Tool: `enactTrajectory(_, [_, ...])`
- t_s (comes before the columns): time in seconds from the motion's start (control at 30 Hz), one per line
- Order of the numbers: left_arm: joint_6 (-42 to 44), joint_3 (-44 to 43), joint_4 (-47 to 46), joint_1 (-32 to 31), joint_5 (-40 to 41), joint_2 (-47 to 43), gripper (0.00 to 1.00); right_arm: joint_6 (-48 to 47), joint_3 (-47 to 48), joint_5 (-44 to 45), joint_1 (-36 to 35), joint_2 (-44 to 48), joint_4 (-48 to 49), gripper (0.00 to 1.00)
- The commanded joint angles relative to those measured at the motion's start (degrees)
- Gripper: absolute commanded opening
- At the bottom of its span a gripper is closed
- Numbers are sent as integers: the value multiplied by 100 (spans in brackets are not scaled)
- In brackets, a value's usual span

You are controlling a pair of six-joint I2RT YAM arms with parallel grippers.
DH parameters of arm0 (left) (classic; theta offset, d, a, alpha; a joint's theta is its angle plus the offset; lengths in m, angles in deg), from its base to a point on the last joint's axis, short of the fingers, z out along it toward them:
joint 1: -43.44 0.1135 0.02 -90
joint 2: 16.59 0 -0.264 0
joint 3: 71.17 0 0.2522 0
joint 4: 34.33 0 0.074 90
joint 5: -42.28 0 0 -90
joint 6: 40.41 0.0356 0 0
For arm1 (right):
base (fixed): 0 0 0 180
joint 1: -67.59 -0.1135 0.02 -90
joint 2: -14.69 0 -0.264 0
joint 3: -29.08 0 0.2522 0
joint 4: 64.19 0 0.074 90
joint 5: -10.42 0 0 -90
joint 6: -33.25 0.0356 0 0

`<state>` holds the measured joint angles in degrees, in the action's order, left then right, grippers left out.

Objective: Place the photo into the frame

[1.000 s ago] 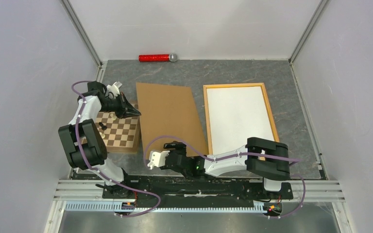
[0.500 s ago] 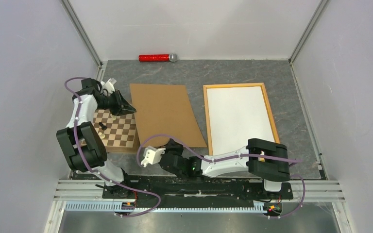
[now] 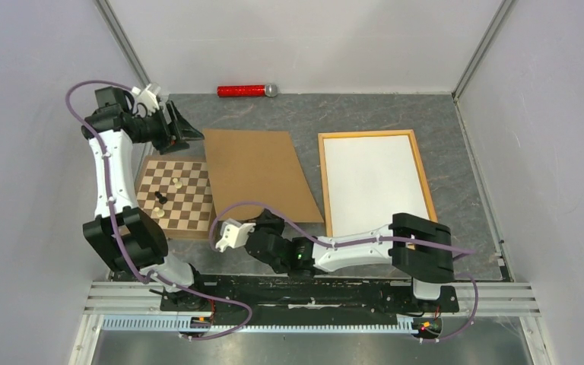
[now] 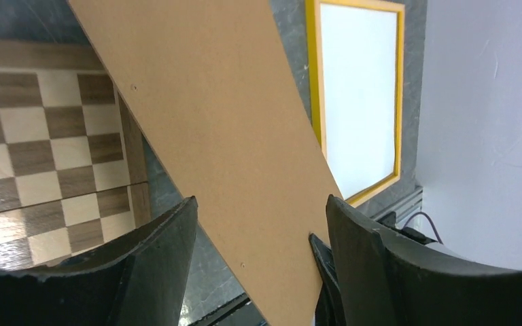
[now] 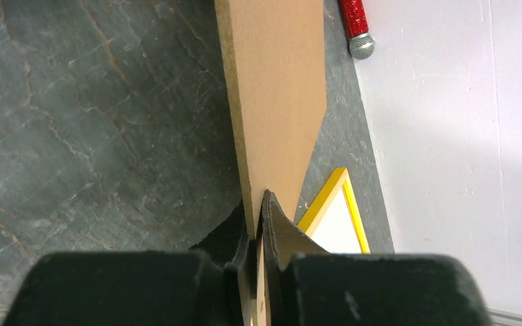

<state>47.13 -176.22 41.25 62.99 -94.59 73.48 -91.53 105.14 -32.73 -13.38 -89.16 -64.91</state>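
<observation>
The frame (image 3: 322, 182), thin yellow-orange wood, lies flat at the right. No photo is inside it yet, only its white inside shows. Both also show in the left wrist view, frame (image 4: 315, 102) and white inside, and as a corner in the right wrist view, frame (image 5: 326, 197). A plain brown board, most likely the photo seen from its back, is held up off the table between the chessboard and the frame. My right gripper (image 3: 266, 224) is shut on that board's near edge (image 5: 258, 204). My left gripper (image 3: 186, 128) hovers open at the back left, above the board's far corner (image 4: 259, 204), holding nothing.
A brown-and-cream chessboard (image 3: 186, 213) with small pieces (image 3: 175, 182) lies at the left, its right edge under the brown board. A red cylinder with a silver end (image 3: 247, 90) lies against the back wall. White walls close in three sides.
My left gripper opened, let go of the brown board and rose toward the back left. My right gripper closed on the board's near edge. The board shifted left and back.
</observation>
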Motion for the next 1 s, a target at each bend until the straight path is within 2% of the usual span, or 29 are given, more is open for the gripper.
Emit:
enactTrajectory(0.0, [179,-761,443,79,-176,-244,76,793,493,-545,339,368,-302,0])
enactTrajectory(0.17, [8,-1048,400,100,-259,-106,77,997,768,-784,710,717,-661,0])
enactTrajectory(0.53, [-411,-855,-247,84,-460,87,77,1110,1087,-1223,1507,1694,-1066,0])
enactTrajectory(0.63, [-426,-788,-417,53,-586,125,77,1209,1343,-1512,1788,1948,-1293,0])
enactTrajectory(0.97, [-221,-830,-528,-207,-685,218,76,1094,2181,-1628,2281,2510,-1823,0])
